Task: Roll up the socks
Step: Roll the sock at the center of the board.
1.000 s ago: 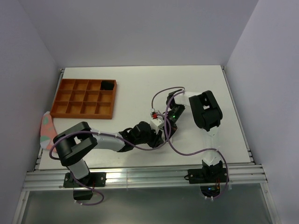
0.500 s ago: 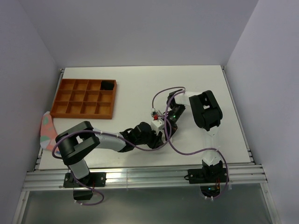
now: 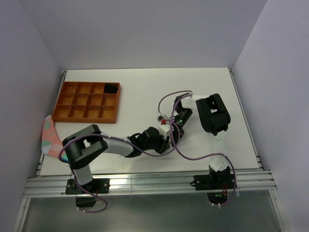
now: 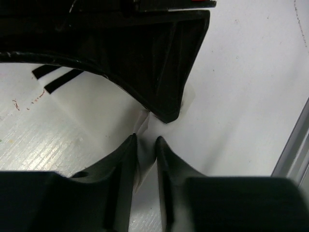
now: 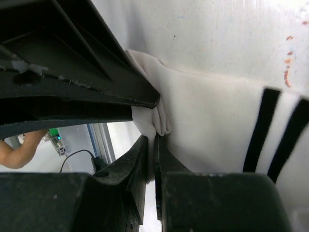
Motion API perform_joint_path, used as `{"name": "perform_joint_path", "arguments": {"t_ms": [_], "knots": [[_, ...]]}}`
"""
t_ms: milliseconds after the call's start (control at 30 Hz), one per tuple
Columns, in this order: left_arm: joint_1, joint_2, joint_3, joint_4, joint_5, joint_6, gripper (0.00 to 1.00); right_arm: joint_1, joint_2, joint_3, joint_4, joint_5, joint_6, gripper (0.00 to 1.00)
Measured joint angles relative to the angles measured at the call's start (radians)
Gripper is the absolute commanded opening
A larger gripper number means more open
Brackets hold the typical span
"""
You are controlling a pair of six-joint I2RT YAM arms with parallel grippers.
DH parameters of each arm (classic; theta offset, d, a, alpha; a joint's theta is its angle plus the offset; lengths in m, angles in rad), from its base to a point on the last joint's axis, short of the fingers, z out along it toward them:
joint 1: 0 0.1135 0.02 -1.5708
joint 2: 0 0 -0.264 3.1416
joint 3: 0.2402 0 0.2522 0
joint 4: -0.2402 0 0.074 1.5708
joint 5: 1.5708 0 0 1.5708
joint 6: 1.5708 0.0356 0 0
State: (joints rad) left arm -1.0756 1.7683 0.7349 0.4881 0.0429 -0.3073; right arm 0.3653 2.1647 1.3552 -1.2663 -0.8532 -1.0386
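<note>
White sock (image 5: 207, 121) with two black stripes flat on the tabletop (image 3: 145, 82), mid-front; left claw (image 4: 145, 147) narrow, a fold of sock edge between its fingers (image 4: 123, 174); right claw (image 5: 153, 145) almost closed, pinching that edge

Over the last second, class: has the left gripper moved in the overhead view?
No. The left gripper has stayed about where it was.
</note>
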Motion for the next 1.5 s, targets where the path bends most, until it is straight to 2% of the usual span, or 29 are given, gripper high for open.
{"name": "perform_joint_path", "arguments": {"t_ms": [100, 200, 367, 633, 867, 1033, 1267, 1500], "knots": [[-0.003, 0.011, 0.012, -0.002, -0.006, 0.003, 0.11, -0.003, -0.001, -0.011, 0.007, 0.000, 0.010, 0.16], [-0.005, 0.022, 0.028, -0.010, -0.006, 0.003, 0.03, -0.010, -0.013, -0.029, 0.025, 0.002, 0.049, 0.29], [-0.005, 0.034, 0.043, -0.014, -0.011, -0.006, 0.00, -0.013, -0.077, -0.078, 0.084, 0.028, 0.147, 0.40], [-0.005, 0.034, 0.043, -0.013, -0.022, -0.043, 0.00, -0.035, -0.204, -0.118, 0.262, 0.101, 0.320, 0.45], [-0.005, 0.034, 0.039, -0.007, -0.026, -0.058, 0.00, -0.105, -0.306, -0.127, 0.380, 0.160, 0.473, 0.45], [-0.005, 0.034, 0.039, -0.007, -0.026, -0.064, 0.00, -0.137, -0.356, -0.177, 0.459, 0.235, 0.581, 0.49], [-0.005, 0.034, 0.037, -0.004, -0.031, -0.076, 0.00, -0.139, -0.353, -0.204, 0.512, 0.311, 0.654, 0.52], [-0.006, 0.034, 0.037, -0.003, -0.033, -0.080, 0.00, -0.139, -0.298, -0.181, 0.533, 0.309, 0.674, 0.52]]}}
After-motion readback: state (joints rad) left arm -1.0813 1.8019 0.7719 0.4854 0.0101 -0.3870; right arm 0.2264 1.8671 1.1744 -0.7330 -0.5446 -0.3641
